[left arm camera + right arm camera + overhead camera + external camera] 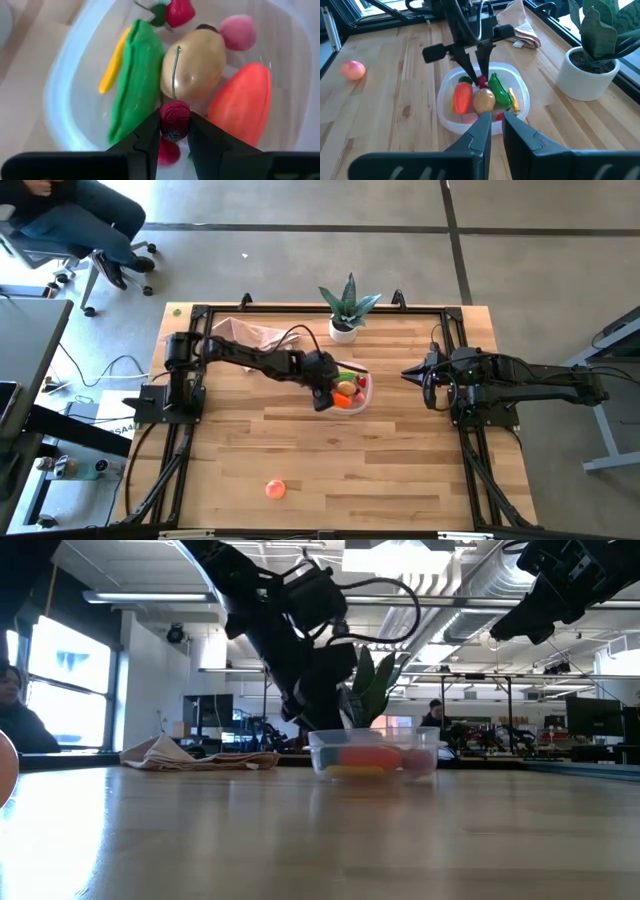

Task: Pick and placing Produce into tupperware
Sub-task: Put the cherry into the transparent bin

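Note:
The clear tupperware (364, 404) (445, 95) stands mid-table. It holds an orange carrot (245, 100), a green pod (135, 85), a yellow strip (112, 65), a tan piece (197, 70) and small pink and red pieces. My left gripper (322, 398) (175, 131) reaches down into it, shut on a small dark red piece (175, 119). A pink-orange peach (275, 489) (353, 70) lies alone near the table's near edge. My right gripper (408, 370) (495, 120) hovers shut to the right of the tupperware, touching nothing. My left gripper pinches the small dark red piece (175, 116) between its two fingertips (150, 132). The fingers come from above, pointing down into the tupperware (481, 75). The piece sits inside the rim just over the tan piece; whether it rests on it I cannot tell.
A spiky green plant in a white pot (347, 310) (592, 55) stands just beyond the tupperware. A crumpled pinkish cloth (250, 332) lies at the far left. Bare wood lies between the tupperware and the peach. A seated person shows beyond the table's far left corner.

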You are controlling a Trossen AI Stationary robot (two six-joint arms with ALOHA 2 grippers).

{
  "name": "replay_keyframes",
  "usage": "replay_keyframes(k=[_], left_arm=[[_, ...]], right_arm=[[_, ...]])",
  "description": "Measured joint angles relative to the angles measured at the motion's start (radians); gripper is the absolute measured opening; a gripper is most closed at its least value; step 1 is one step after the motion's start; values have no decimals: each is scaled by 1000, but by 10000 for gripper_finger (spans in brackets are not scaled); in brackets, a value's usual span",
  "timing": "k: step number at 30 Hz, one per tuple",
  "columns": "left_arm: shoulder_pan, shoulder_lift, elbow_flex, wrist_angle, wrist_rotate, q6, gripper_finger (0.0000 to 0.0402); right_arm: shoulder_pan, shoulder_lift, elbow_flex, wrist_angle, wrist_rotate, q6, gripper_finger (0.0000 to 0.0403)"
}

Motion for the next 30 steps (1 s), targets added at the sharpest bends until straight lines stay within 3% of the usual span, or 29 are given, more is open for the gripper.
replay_keyframes(k=[30], left_arm=[[0,17,0,9,0,-1,84]], right_arm=[[0,0,0,0,0,0,35]])
